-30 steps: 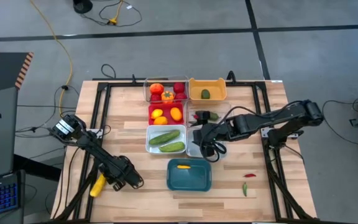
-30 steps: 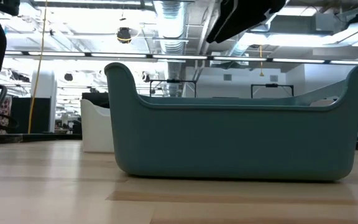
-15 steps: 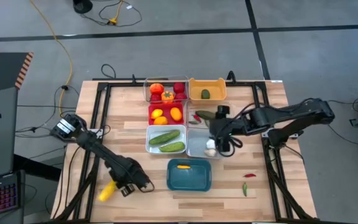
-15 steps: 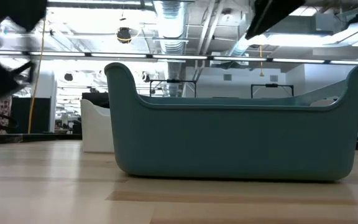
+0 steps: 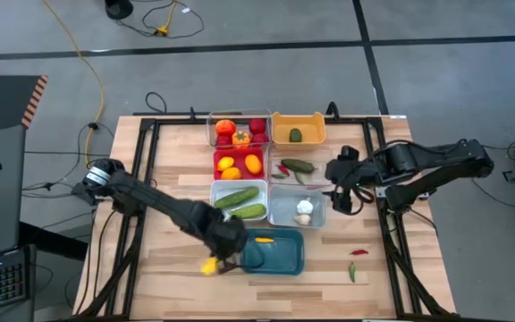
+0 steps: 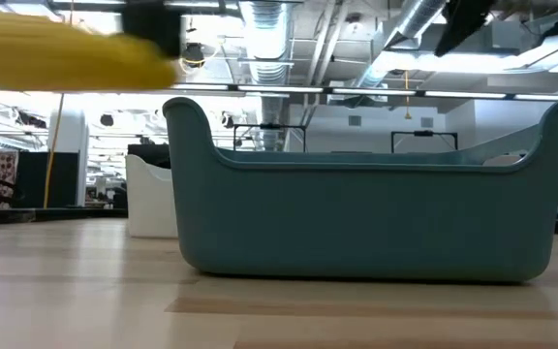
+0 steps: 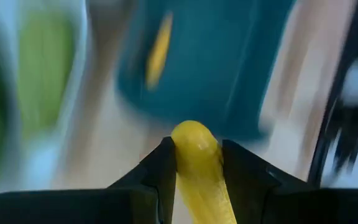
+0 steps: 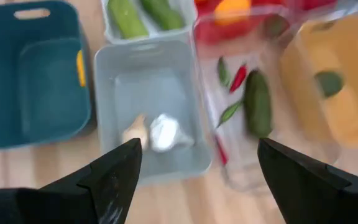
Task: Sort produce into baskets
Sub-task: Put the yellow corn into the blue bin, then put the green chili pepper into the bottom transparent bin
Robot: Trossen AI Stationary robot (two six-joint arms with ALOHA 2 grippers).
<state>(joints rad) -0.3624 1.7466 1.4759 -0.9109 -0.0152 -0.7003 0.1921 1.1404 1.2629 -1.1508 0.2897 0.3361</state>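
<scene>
Now the left gripper (image 7: 196,163) is clamped on a yellow corn cob (image 7: 199,167), at nine o'clock beside the teal basket (image 5: 273,251); the right gripper (image 8: 197,163) hangs spread wide, holding nothing, above the grey-blue basket (image 8: 124,74) with garlic (image 8: 164,133).

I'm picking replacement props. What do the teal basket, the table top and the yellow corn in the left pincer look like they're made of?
The teal basket looks like moulded plastic, matte: smooth one-piece walls with rounded corners. The table top looks like pale wood, lightly finished: planks and grain lines show. The yellow corn, gripped by the left pincer, is probably smooth plastic or rubber with a faint sheen; motion blur leaves that open.
</scene>
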